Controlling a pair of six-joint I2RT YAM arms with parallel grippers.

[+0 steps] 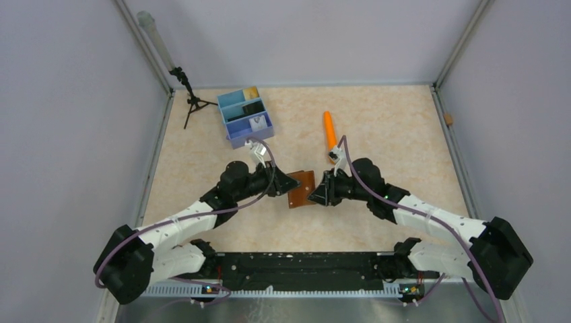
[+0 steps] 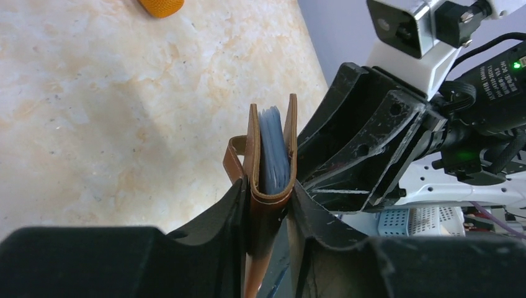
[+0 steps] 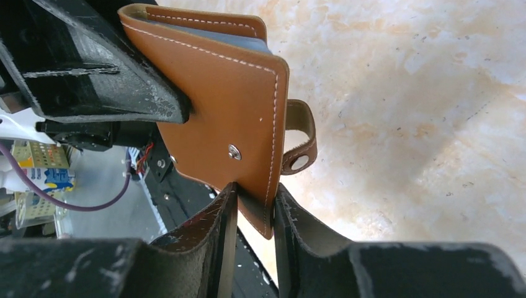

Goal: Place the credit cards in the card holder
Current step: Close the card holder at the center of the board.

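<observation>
The brown leather card holder [image 1: 302, 188] is held off the table between my two grippers. My left gripper [image 1: 289, 183] is shut on its folded spine; in the left wrist view [image 2: 268, 189] the holder [image 2: 263, 205] stands edge-on, with grey-blue lining or cards [image 2: 273, 152] showing between its leaves. My right gripper [image 1: 317, 194] is shut on a lower corner of the holder [image 3: 229, 105], as the right wrist view [image 3: 254, 195] shows, near the unsnapped tab [image 3: 300, 144]. A tan-gold card [image 1: 252, 92], a black card [image 1: 253, 108] and a white card [image 1: 258, 123] lie in the blue tray [image 1: 232, 126].
An orange stick-like object [image 1: 329, 129] lies behind the right gripper; its tip shows in the left wrist view [image 2: 161, 6]. A small black tripod [image 1: 192, 101] stands at the back left. Frame posts and walls bound the table.
</observation>
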